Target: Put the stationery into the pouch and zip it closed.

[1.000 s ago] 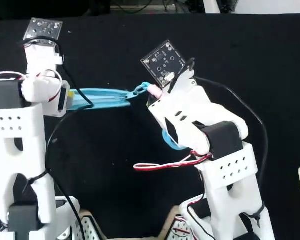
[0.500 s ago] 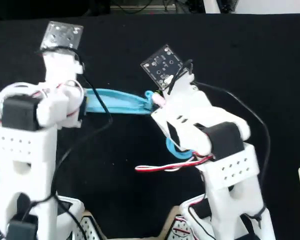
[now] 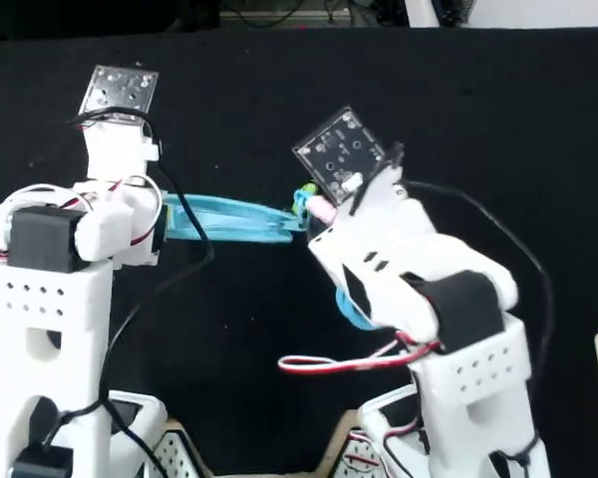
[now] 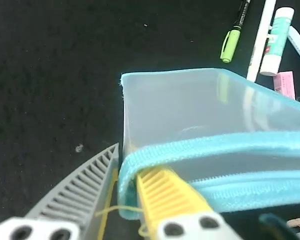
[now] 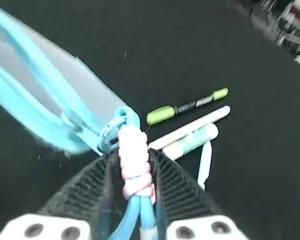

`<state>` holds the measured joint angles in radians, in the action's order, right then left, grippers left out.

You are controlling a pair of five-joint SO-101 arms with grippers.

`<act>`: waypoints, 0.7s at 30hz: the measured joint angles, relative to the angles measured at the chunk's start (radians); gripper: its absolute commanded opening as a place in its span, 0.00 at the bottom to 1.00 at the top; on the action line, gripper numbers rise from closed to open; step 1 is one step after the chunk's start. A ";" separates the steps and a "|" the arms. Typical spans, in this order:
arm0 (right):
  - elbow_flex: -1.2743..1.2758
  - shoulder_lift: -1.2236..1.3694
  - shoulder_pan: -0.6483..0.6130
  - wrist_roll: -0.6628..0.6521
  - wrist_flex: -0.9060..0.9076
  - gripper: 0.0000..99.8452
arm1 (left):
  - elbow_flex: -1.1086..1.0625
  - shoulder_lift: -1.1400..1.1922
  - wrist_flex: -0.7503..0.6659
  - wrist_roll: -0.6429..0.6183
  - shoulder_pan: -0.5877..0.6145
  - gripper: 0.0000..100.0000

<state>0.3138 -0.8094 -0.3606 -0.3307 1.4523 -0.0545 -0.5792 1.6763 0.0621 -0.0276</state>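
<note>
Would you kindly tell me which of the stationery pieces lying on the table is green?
The marker, with its lime-green cap and dark barrel; the pen lying beside it is mostly white, and the glue stick is teal with white ends.

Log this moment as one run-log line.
left gripper shut on pouch end | right gripper shut on pink pull cord | pouch stretched between both | green marker, glue stick on table, outside pouch

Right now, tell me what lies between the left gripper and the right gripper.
The blue pouch spans that stretch, seen in the high view: the left gripper clamps one end, the right gripper pinches the pink zipper cord at the other.
</note>
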 measured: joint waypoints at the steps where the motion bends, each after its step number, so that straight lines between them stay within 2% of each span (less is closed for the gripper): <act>1: 0.000 0.000 0.002 0.000 0.000 0.01 | 0.002 0.003 0.000 0.000 0.005 0.03; 21: 0.002 0.000 -0.002 0.000 0.021 0.02 | -0.012 0.009 -0.008 0.000 0.008 0.03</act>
<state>0.3153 -0.8094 -0.3621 -0.3307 1.4737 -0.0667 -0.5700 1.6686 0.0621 -0.0199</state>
